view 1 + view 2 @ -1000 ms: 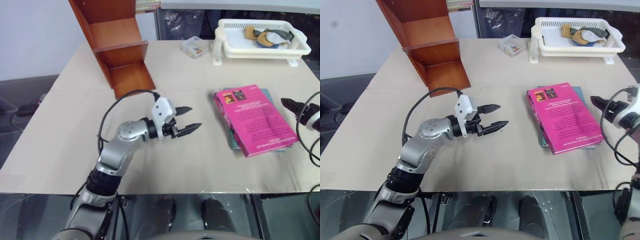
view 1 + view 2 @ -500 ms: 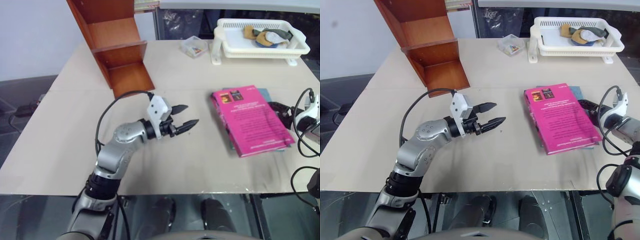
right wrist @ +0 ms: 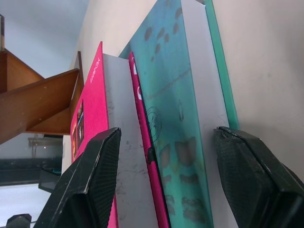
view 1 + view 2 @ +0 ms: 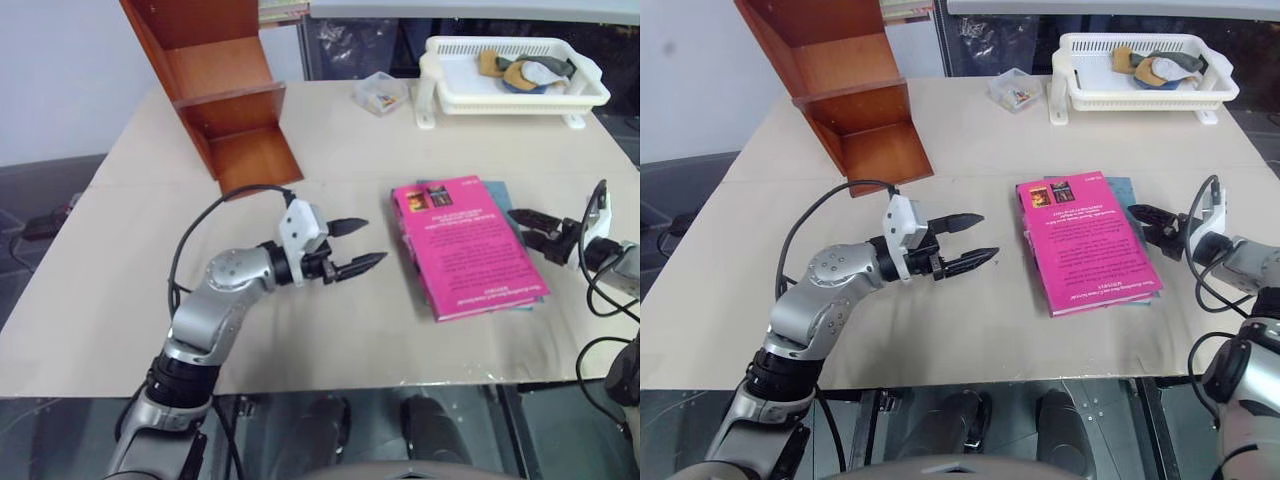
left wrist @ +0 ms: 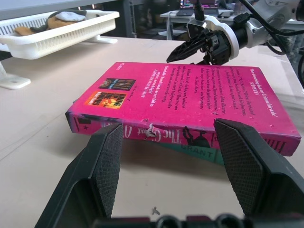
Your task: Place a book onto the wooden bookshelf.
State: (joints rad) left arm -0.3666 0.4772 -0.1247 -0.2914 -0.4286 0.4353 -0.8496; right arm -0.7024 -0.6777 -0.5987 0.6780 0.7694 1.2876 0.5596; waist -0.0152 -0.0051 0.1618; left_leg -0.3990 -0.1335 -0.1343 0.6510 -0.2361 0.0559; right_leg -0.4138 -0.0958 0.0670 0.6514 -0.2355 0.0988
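Observation:
The magenta-pink book point(image 4: 462, 245) lies flat on a teal book point(image 4: 497, 190) at the table's right. My right gripper point(image 4: 518, 224) is open at the stack's right edge, rolled on its side. In the right wrist view both books' page edges point(image 3: 126, 142) stand ahead between its fingers point(image 3: 90, 185). My left gripper point(image 4: 370, 242) hovers open and empty just left of the pink book point(image 5: 190, 99), facing its spine. The wooden bookshelf point(image 4: 225, 100) stands at the far left of the table.
A white basket tray point(image 4: 500, 98) holding several small items stands at the back right. Beside it is a small clear box point(image 4: 380, 93). The table's front edge runs just below both arms.
My right gripper has moved left to the books' right edge and rolled onto its side. The pink book now covers the teal book's left strip. The left gripper has barely moved.

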